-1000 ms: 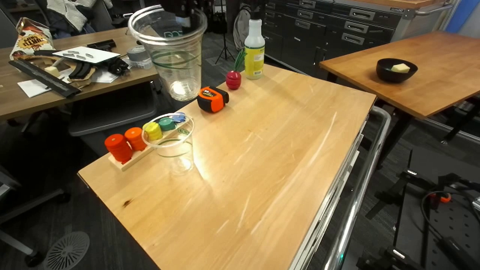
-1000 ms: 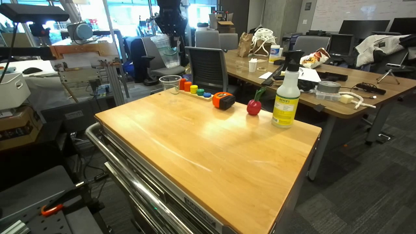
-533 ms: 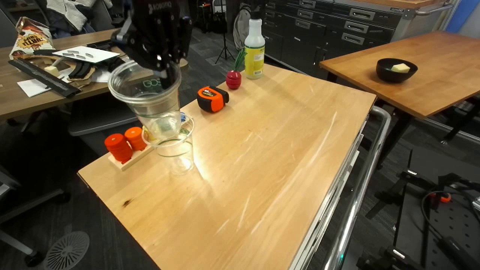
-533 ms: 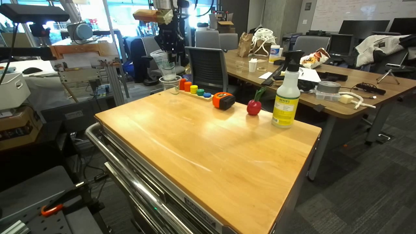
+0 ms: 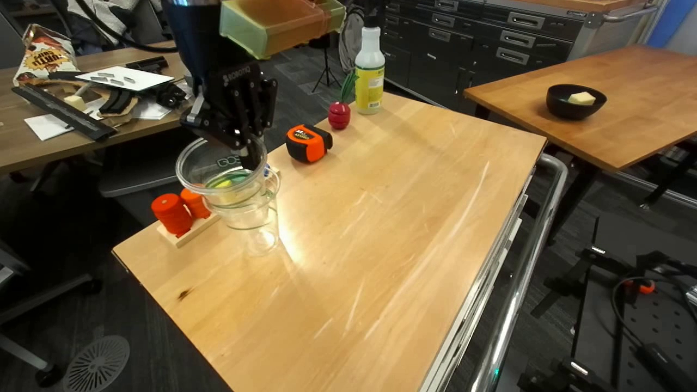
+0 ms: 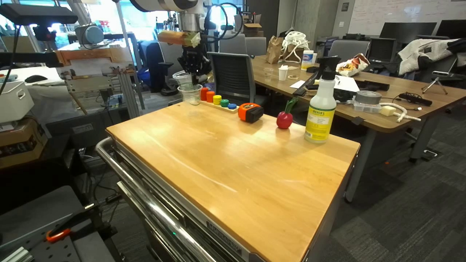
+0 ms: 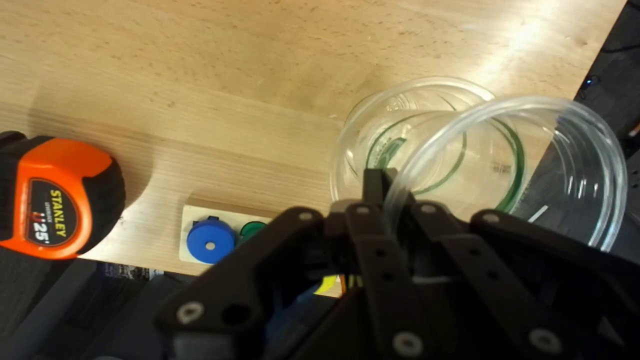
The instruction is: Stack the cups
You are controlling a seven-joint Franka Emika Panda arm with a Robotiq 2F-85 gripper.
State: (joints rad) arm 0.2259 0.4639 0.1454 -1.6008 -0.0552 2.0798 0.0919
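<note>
My gripper (image 5: 251,160) is shut on the rim of the held clear cups (image 5: 235,202). Their doubled rim suggests two nested cups; it shows in the wrist view (image 7: 611,165). Another clear cup (image 5: 263,240) stands upright on the wooden table (image 5: 381,228), near its corner. The lower part of the held cups is inside the mouth of this standing cup, with their rim well above its rim. In an exterior view the held cups (image 6: 181,77) sit over the standing cup (image 6: 190,97). In the wrist view the fingertips (image 7: 372,185) cross the standing cup's near rim; the held cups look tilted.
A wooden rack with red, orange, yellow, green and blue discs (image 5: 172,213) stands right beside the cups. An orange tape measure (image 5: 308,144), a red radish-like toy (image 5: 338,116) and a spray bottle (image 5: 370,76) line the same table edge.
My gripper has come down with the held cups, from high above the table into the standing cup's mouth. The standing cup has shifted slightly.
</note>
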